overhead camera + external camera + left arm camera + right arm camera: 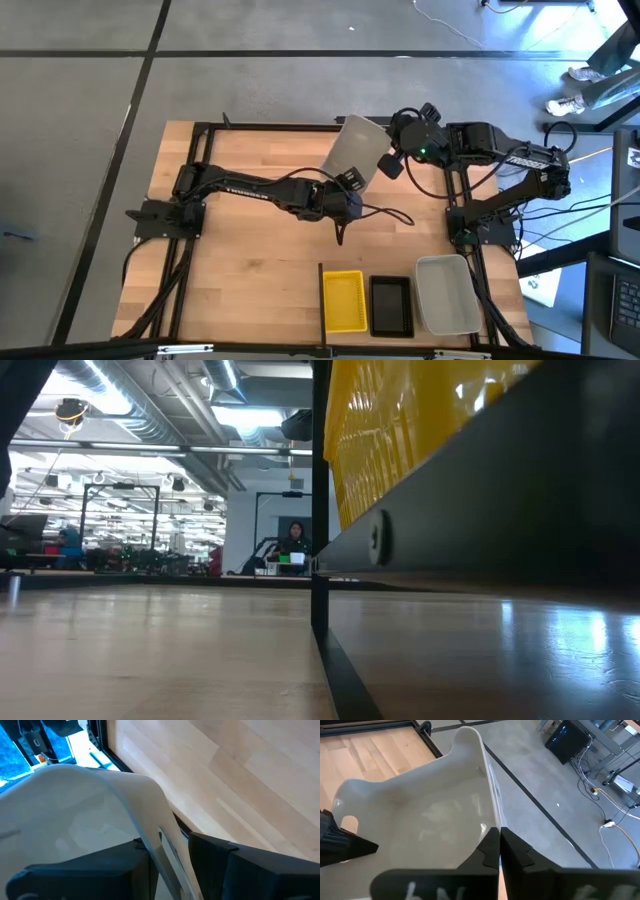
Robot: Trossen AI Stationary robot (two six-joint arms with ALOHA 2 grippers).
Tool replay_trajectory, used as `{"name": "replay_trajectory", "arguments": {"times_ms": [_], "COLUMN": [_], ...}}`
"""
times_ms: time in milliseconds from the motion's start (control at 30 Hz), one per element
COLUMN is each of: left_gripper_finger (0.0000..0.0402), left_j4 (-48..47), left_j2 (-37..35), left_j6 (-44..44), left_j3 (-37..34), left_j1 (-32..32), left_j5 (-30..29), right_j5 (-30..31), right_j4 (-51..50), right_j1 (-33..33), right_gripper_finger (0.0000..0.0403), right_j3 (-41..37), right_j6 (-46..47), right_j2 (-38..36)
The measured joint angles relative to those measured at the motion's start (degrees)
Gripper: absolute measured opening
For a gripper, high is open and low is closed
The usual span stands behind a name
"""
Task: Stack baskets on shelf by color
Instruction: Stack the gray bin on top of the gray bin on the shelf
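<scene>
A translucent grey-white basket (355, 148) hangs tilted above the far part of the table, between my two grippers. My right gripper (386, 163) is shut on one of its side walls. My left gripper (345, 192) is open, one finger on each side of the basket's end wall (150, 810). At the near edge, a yellow basket (343, 300), a black basket (390, 305) and another grey-white basket (447, 293) stand side by side on their bottoms on the shelf (340, 338), beside its dark upright divider (321, 298). My right gripper (499, 834) pinches the rim of the basket's side wall (490, 805), one finger inside the basket and one outside. The basket is lifted clear of the table and tilted, its hollow toward the wrist camera. My left gripper (170, 847) straddles the end wall near the handle cut-out (350, 825). The inner finger (100, 870) lies close against the wall and a gap shows at the outer finger (225, 865). I cannot tell whether it touches.
A black frame (200, 130) runs around the tabletop, and cables trail from the arms. Bare wood lies between the arms and the shelf. In the low view the yellow basket (420, 420) and the divider (320, 510) fill the near field. A person (295, 540) sits far behind.
</scene>
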Motion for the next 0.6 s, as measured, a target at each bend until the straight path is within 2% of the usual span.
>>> {"name": "replay_trajectory", "arguments": {"times_ms": [467,600], "left_gripper_finger": [0.0087,0.0087], "left_j4": [0.05,0.36], "left_j2": [-2.47,-3.15], "left_j6": [-5.45,-8.49], "left_j3": [0.04,0.06], "left_j1": [-2.13,-2.46], "left_j5": [-1.22,1.25], "right_j5": [2.77,3.13], "right_j4": [-0.63,-1.14], "right_j1": [0.04,0.04], "right_gripper_finger": [0.0000,0.0000], "right_j3": [0.00,0.00], "right_j6": [-3.12,-4.32], "right_j2": [-0.02,-0.07]}}
